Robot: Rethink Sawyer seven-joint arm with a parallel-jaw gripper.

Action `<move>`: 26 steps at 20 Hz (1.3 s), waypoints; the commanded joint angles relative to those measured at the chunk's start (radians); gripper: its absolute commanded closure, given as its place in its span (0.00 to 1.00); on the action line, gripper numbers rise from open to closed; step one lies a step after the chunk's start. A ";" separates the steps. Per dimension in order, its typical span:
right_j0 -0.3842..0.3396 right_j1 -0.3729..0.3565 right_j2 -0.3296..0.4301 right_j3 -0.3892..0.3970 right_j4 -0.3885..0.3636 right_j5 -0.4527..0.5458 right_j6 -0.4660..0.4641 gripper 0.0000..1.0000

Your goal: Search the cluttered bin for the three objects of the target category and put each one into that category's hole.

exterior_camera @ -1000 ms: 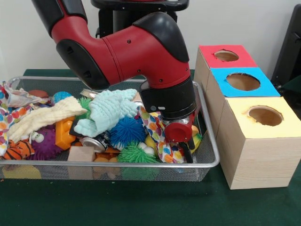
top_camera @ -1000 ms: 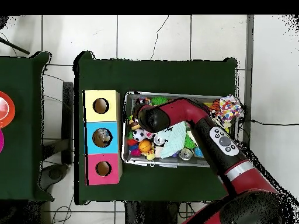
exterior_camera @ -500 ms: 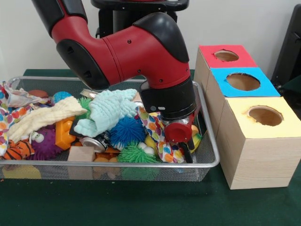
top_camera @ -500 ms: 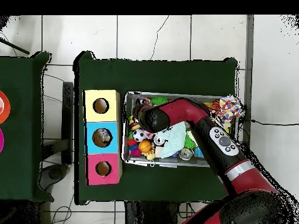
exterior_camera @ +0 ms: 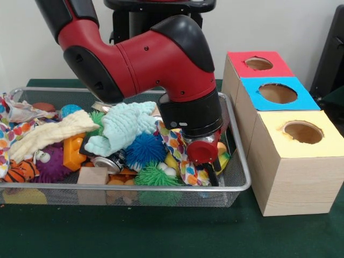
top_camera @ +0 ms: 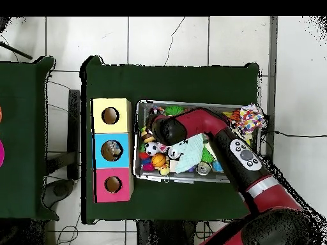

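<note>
A wire mesh bin (exterior_camera: 236, 188) holds a heap of toys, cloths and cans. My gripper (exterior_camera: 209, 171) reaches down into its right end, by the boxes, its red wrist cap low against a spotted multicolour cloth (exterior_camera: 180, 149). Its tip is sunk among the clutter, and I see nothing held. A blue spiky ball (exterior_camera: 145, 149) and a green spiky ball (exterior_camera: 155, 174) lie just to its left. In the overhead view the arm's wrist (top_camera: 159, 129) covers the gripper at the bin's (top_camera: 185, 104) box-side end.
Three boxes with round holes stand in a row beside the bin: red (exterior_camera: 258, 63), blue (exterior_camera: 277, 93), yellow (exterior_camera: 303, 131). A mint cloth (exterior_camera: 126, 124), a cream cloth (exterior_camera: 51, 133), a can (exterior_camera: 107, 163) and a wooden block (exterior_camera: 92, 176) fill the bin.
The gripper has stayed almost still in the right end of the bin. The clutter looks undisturbed.
</note>
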 commanded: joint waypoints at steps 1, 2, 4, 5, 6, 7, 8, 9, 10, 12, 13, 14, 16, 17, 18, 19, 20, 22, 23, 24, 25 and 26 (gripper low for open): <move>-0.035 0.072 -0.056 -0.067 -0.049 0.049 -0.264 0.00; -0.036 0.070 -0.058 -0.068 -0.054 0.051 -0.270 0.00; -0.040 0.070 -0.059 -0.068 -0.058 0.057 -0.286 0.00; -0.046 0.073 -0.055 -0.067 -0.054 0.061 -0.294 0.00; -0.053 0.076 -0.051 -0.065 -0.049 0.064 -0.302 0.00; -0.054 0.077 -0.051 -0.066 -0.049 0.065 -0.303 0.00; -0.054 0.077 -0.051 -0.067 -0.049 0.067 -0.305 0.00; -0.055 0.077 -0.051 -0.067 -0.050 0.068 -0.307 0.00; -0.055 0.078 -0.051 -0.067 -0.051 0.066 -0.305 0.00; -0.055 0.081 -0.051 -0.068 -0.055 0.062 -0.303 0.00; -0.058 0.084 -0.049 -0.069 -0.053 0.064 -0.305 0.00; -0.056 0.083 -0.048 -0.068 -0.052 0.064 -0.301 0.00; -0.053 0.079 -0.048 -0.066 -0.054 0.064 -0.291 0.00; -0.052 0.078 -0.048 -0.066 -0.053 0.065 -0.287 0.00; -0.050 0.076 -0.048 -0.065 -0.052 0.065 -0.282 0.00; -0.049 0.074 -0.049 -0.064 -0.052 0.064 -0.278 0.00; -0.050 0.074 -0.048 -0.064 -0.050 0.065 -0.278 0.00; -0.049 0.072 -0.046 -0.063 -0.048 0.067 -0.276 0.00; -0.046 0.069 -0.048 -0.064 -0.049 0.068 -0.273 0.00; -0.042 0.066 -0.049 -0.064 -0.050 0.069 -0.270 0.00; -0.040 0.063 -0.050 -0.065 -0.050 0.072 -0.270 0.00; -0.041 0.063 -0.050 -0.066 -0.050 0.074 -0.274 0.00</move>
